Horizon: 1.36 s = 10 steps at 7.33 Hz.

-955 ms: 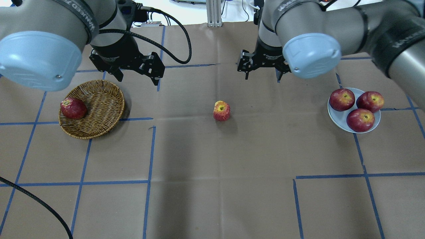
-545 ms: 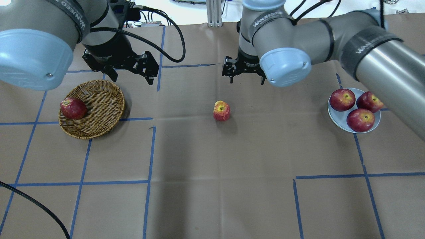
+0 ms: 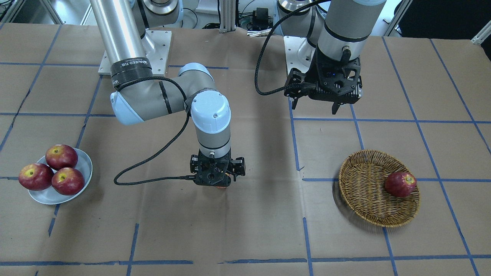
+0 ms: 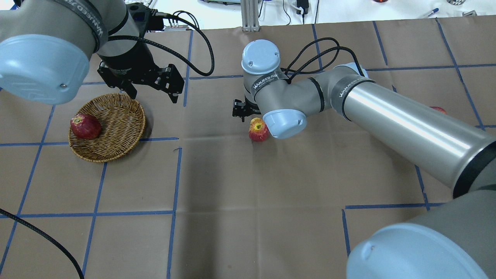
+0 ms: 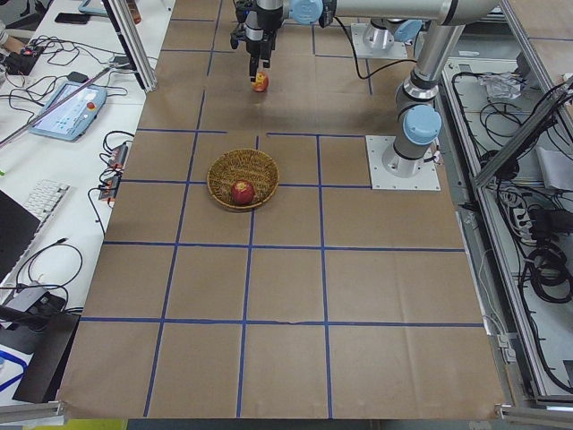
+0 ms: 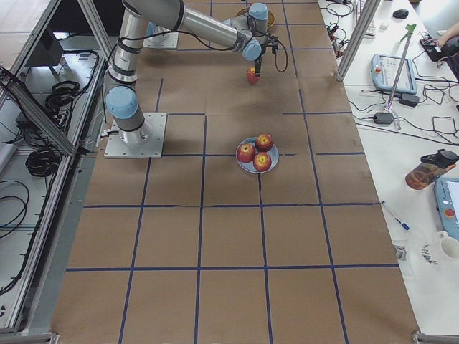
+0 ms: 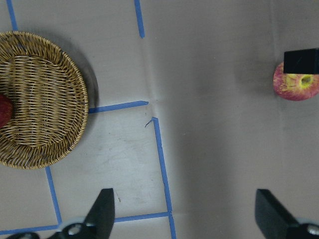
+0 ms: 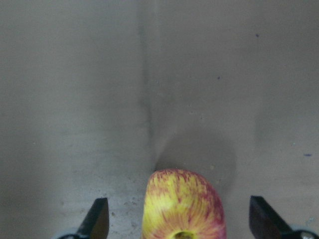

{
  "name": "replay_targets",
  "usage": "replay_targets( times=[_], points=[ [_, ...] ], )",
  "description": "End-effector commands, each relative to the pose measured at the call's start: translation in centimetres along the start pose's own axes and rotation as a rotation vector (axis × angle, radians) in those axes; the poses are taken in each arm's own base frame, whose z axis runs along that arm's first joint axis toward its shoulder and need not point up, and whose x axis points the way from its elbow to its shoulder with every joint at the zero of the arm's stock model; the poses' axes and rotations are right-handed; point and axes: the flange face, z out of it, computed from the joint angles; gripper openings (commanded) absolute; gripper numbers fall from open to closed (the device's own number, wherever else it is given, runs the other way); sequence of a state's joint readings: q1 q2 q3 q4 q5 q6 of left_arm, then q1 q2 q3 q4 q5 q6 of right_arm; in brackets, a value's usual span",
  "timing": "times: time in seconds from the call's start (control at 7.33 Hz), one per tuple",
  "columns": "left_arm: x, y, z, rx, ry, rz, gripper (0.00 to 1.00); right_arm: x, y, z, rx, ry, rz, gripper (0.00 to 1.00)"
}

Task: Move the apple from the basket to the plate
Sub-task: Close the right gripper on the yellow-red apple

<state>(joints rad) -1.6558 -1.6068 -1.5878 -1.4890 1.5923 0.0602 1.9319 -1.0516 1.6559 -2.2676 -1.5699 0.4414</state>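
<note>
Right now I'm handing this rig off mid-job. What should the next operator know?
Right pincer: open, low over the apple, one finger on either side, not gripping.
Left pincer: open, empty, hovering by the basket.
The apple sits on the bare table, between basket and plate, in neither.
The basket holds one dark apple; the plate holds three dark apples.
Done: apple is out of the basket.
Left: close on it, carry it to the plate, release. The plate looks crowded, so pick the spot carefully.
</note>
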Motion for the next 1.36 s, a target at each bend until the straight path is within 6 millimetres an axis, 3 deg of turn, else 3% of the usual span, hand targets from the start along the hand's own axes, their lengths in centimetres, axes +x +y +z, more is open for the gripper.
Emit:
replay_targets(
  times=[0.0, 0.41, 0.68, 0.82, 0.95, 1.23],
  points=[
    [-0.1, 0.0, 0.1, -0.003, 0.0, -0.001, 0.99, 0.7, 1.7, 2.3, -0.033, 0.013, -0.001, 1.0],
    [-0.4, -0.1, 0.1, -0.004, 0.002, -0.002, 0.99, 0.3, 2.0, 2.4, -0.033, 0.014, -0.017, 0.99],
    [-0.4, -0.1, 0.1, -0.004, 0.0, 0.002, 0.99, 0.2, 1.8, 2.4, -0.031, 0.011, -0.023, 0.68],
    [-0.4, -0.1, 0.1, -0.004, 0.0, 0.002, 0.99, 0.1, 1.6, 2.2, -0.021, 0.007, -0.028, 0.57],
    [-0.3, 0.0, 0.2, -0.007, 0.0, 0.004, 0.99, 0.0, 1.0, 1.7, -0.01, 0.002, -0.027, 0.49],
    [-0.3, 0.0, 0.2, -0.007, 0.0, 0.004, 0.99, 0.1, -0.5, -0.2, 0.022, -0.01, -0.018, 0.46]
  ],
)
